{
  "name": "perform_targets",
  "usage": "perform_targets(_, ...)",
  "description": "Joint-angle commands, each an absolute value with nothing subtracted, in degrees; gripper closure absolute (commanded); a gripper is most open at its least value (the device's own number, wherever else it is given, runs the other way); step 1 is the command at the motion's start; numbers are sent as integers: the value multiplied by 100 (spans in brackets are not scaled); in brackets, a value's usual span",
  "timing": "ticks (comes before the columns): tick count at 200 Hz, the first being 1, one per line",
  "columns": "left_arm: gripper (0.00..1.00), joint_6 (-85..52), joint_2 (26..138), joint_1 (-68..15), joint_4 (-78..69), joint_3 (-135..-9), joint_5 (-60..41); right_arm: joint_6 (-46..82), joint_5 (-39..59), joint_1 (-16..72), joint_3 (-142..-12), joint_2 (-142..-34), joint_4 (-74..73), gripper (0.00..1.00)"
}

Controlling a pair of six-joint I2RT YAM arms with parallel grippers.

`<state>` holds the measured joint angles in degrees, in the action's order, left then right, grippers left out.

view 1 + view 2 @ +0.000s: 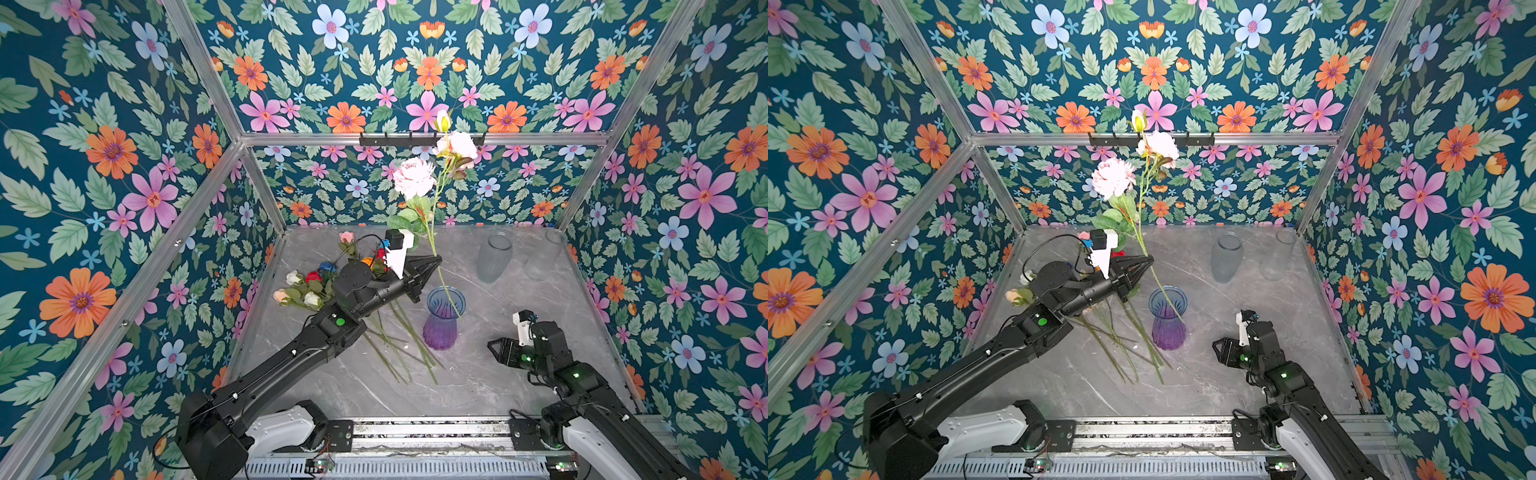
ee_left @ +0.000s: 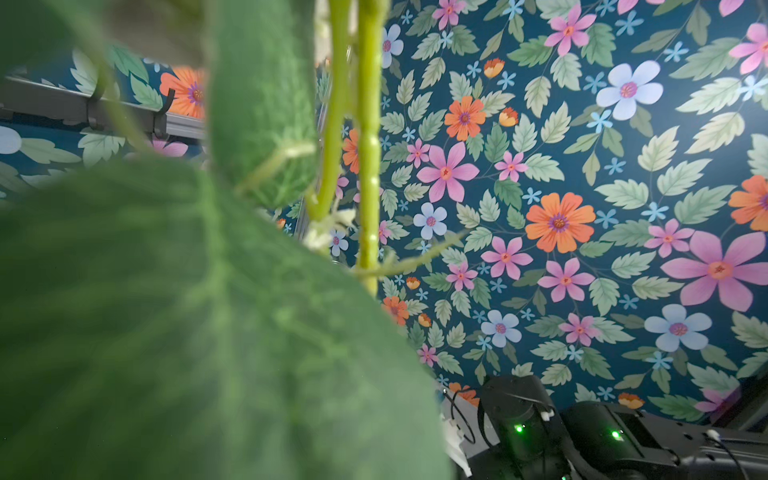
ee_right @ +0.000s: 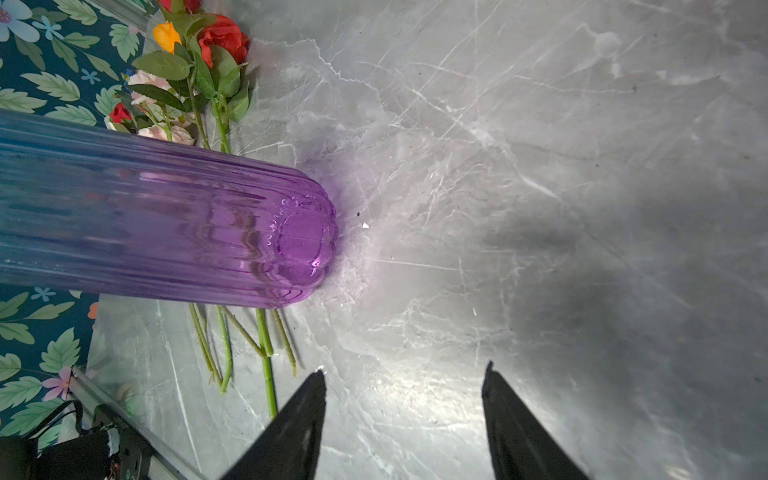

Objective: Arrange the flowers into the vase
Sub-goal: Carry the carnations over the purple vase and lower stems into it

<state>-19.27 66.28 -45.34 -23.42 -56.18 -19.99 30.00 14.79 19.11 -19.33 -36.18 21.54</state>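
The ribbed glass vase, blue at the rim and purple at the base [image 1: 441, 320] [image 1: 1167, 320] [image 3: 187, 224], stands upright mid-table. The lower stem of a pale pink ruffled carnation spray [image 1: 413, 178] [image 1: 1113, 178] slants down at its mouth. Whether the tip is in the vase, and how deep, cannot be told. The left gripper [image 1: 435, 259] [image 1: 1148, 262] is pinched tight on that stem above the rim. Farther back, a frosted grey glass vase [image 1: 494, 257] [image 1: 1226, 257] looks empty, and a clear glass vessel [image 1: 547, 253] [image 1: 1282, 255] beside it is too faint to judge. The remaining loose flowers [image 1: 309, 291] [image 1: 1017, 296] [image 3: 195, 62] lie heaped on the grey marble table [image 1: 498, 386] left of the vase, partly under the left arm. The left wrist view is mostly blocked by a blurred green leaf [image 2: 166, 311] and shows only stems, no fingers. The right wrist view alone shows the right gripper [image 1: 493, 345] [image 1: 1219, 345] [image 3: 405, 369] spread over bare table, holding nothing, and the vase's near-blurred wall reveals no stem.
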Motion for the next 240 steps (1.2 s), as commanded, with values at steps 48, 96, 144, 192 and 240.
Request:
perform_targets(48, 100, -1344, 6230, -4703, -1986, -5318, -1289, 3067, 1448, 1920, -1931, -3639, 2117, 39)
perform_targets(96, 100, -1441, 5825, -4703, -2005, -5543, -1169, 3071, 1433, 1916, -1939, -3665, 2115, 39)
perform_targets(144, 100, -1203, 5718, -4705, -2093, -5651, -930, 3075, 1415, 1920, -1937, -3652, 2133, 39)
perform_targets(192, 100, -1011, 6108, -4702, -2091, -5337, -820, 3085, 1415, 1918, -1926, -3624, 2134, 39)
perform_targets(240, 99, -1160, 6355, -4718, -2205, -4970, -1035, 3085, 1424, 1918, -1926, -3623, 2136, 39)
